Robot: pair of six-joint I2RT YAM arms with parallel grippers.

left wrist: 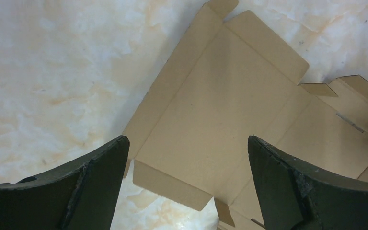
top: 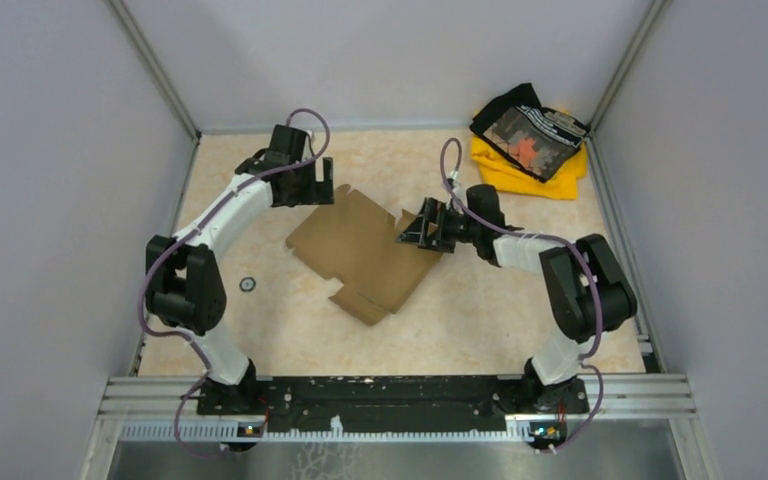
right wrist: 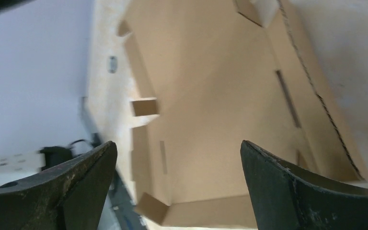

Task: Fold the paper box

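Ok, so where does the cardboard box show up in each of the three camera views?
Top camera: the box lies unfolded at mid-table.
Left wrist: the box fills the centre and right, running off the right edge.
Right wrist: the box fills the middle, from top to bottom.
Shared landmark: the pale marbled tabletop beside the box in all three.

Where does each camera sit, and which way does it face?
Top external: above, behind the bases, facing down at the table; both arms, left gripper, right gripper show.
Left wrist: on the left arm, facing down at the paper box; open fingers show.
Right wrist: on the right arm, facing across the box; open fingers show.
Shared: all show the box.
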